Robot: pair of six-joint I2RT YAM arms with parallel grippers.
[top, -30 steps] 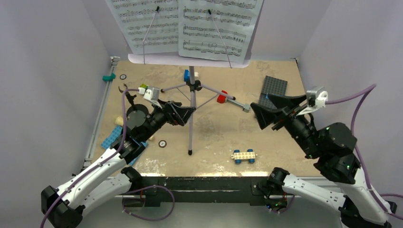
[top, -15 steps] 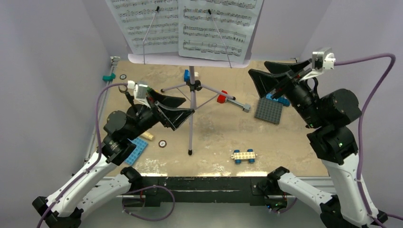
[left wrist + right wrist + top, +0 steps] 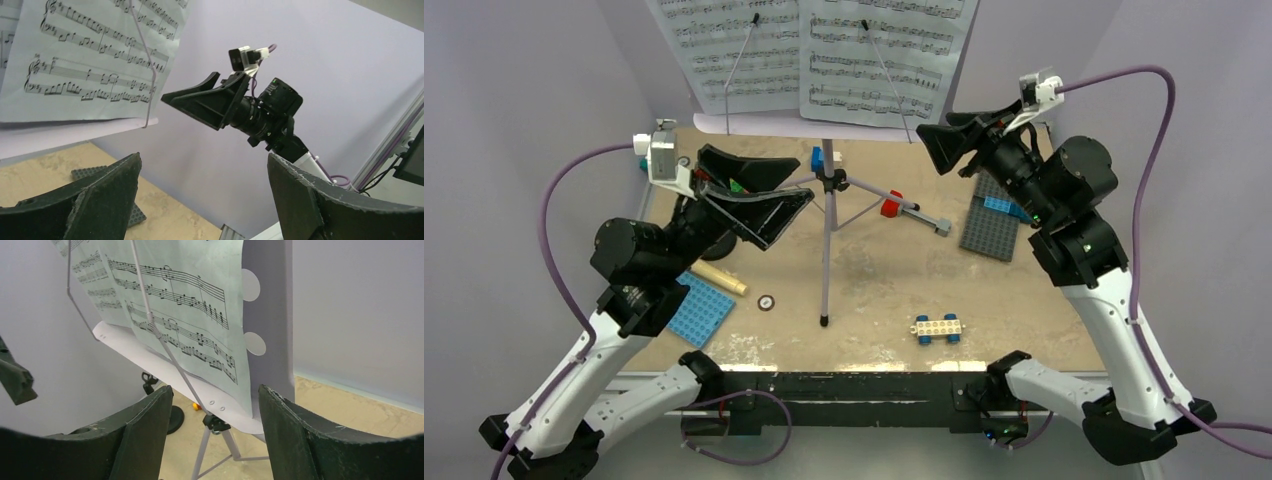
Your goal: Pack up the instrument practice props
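Over the table, in the top view, the lilac music stand (image 3: 826, 250) is upright on its tripod, with the white sheet-music pages (image 3: 874, 50) on its desk under the wire holders. The left gripper (image 3: 796, 190) hangs just left of the pole, spread wide and empty. The right gripper (image 3: 927, 148) is raised beside the desk's right end, also empty. The cream-yellow toy microphone (image 3: 719, 279) lies on the table near the left arm.

From the left wrist, both fingers (image 3: 100, 195) stand far apart with nothing between them; the pages are well ahead.

From the right wrist, the jaws gape around open air, lined up on the pages' lower right corner without touching it. The black mic stand (image 3: 174, 419) sits on the table beyond.

By my reading nothing is packed yet: pages, stand, microphone and mic stand all remain.
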